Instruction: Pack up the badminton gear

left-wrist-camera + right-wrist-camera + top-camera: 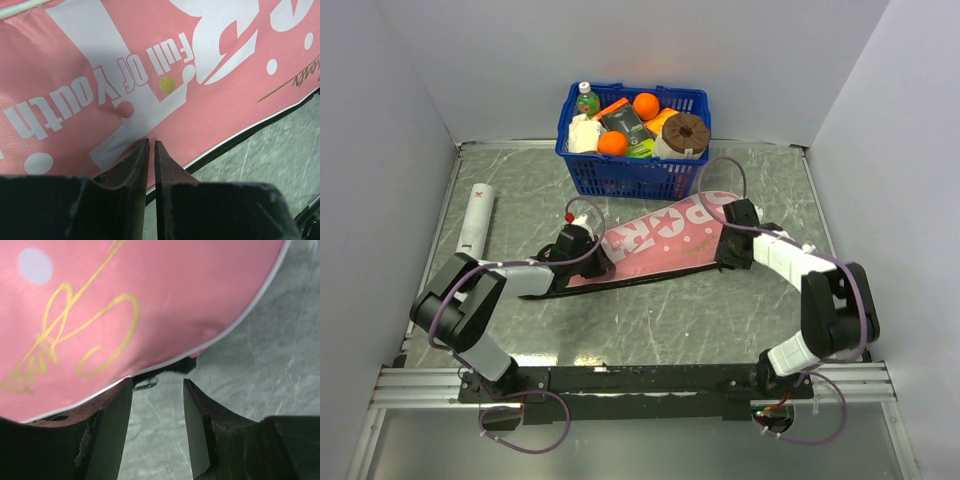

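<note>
On the grey marbled table [660, 320] we see the pink cover [665, 240] lying lengthwise between both arms, narrow end at the left gripper [151, 145], jaws almost together, wide end at the right gripper [157, 381], jaws apart.

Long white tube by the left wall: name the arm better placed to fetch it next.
Left, probably. The long white tube lies far left, much closer to the left gripper, which is at the narrow end of the pink racket-shaped cover. The right gripper sits at the cover's wide end, farther away.
</note>
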`<state>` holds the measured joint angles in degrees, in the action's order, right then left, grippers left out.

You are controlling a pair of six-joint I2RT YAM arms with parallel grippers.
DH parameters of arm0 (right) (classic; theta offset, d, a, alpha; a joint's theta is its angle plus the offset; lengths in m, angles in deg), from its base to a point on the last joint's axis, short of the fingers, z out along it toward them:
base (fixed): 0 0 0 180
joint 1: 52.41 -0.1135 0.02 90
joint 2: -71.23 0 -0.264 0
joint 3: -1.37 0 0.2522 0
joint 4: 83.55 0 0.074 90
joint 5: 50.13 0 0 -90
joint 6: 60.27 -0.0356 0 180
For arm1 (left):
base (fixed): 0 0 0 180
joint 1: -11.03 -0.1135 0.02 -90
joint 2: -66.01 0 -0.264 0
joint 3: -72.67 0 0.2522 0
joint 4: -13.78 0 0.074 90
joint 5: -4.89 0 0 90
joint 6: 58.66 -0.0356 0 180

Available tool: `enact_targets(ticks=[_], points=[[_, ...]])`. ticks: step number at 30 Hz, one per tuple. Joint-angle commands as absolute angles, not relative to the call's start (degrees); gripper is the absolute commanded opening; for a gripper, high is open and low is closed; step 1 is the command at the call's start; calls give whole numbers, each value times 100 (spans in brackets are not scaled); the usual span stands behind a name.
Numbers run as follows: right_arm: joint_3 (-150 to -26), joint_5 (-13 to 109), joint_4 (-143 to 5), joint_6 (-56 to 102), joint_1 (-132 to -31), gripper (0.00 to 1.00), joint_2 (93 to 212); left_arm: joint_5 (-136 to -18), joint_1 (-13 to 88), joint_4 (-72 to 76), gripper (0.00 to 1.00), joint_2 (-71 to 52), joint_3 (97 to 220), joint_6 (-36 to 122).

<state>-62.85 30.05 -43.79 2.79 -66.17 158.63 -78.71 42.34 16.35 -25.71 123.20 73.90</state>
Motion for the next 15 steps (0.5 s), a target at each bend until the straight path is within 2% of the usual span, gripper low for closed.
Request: enact_targets(ticks=[1, 5, 15], points=[[-6039, 3239, -4676, 248, -6717, 53, 15210, -7728, 4214, 1786, 15, -2416, 12238, 7238], [-5924, 3354, -4650, 327, -6849, 53, 15060, -7711, 4223, 1821, 14, -2373, 12194, 7247], [-6126, 3267, -4281, 468, -7139, 51, 15525, -7614, 4223, 1865, 13, -2197, 12027, 7265]])
